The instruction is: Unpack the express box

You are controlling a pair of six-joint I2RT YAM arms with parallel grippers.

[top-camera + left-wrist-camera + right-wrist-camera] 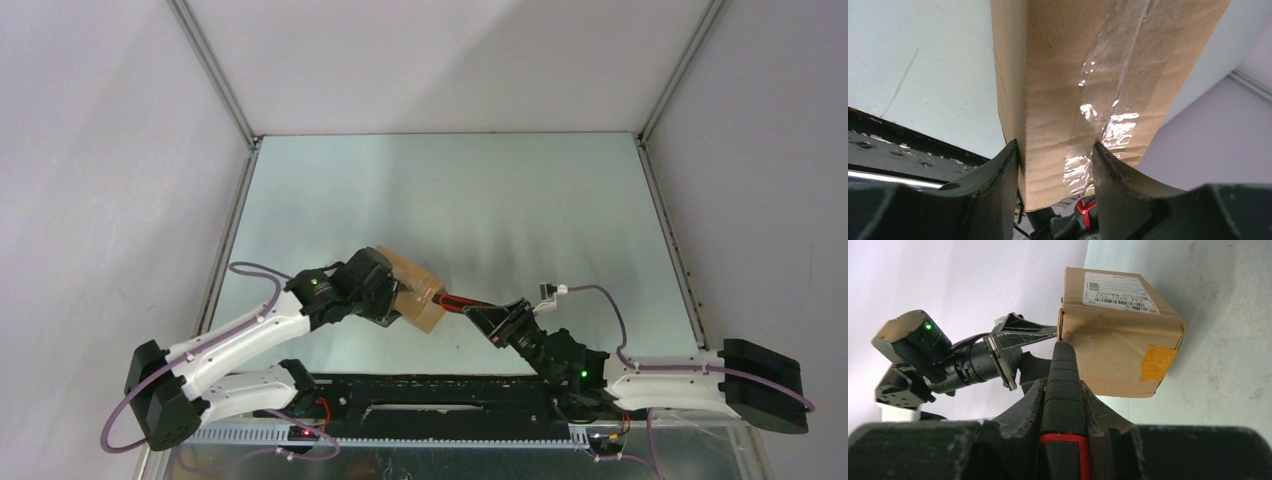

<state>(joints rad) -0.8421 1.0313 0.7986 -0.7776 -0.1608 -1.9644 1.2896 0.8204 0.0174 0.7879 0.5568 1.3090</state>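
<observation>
The express box (420, 295), a small brown carton, is lifted off the table, and my left gripper (396, 300) is shut on it. In the left wrist view both fingers press the box (1068, 90) from either side at my left gripper (1054, 148), beside a strip of clear tape (1113, 100). My right gripper (1063, 385) is shut on a red-and-black utility knife (1064, 365). The knife's tip touches the top corner edge of the box (1113, 350). The box carries a white label (1118, 292) and a patch of orange tape (1158, 362). The knife (460, 302) reaches in from the right.
The pale metal table (500, 200) is enclosed by white walls with aluminium corner posts (215, 70). A black rail (440, 405) runs along the near edge between the arm bases. The left arm's wrist (948, 365) hangs just left of the knife.
</observation>
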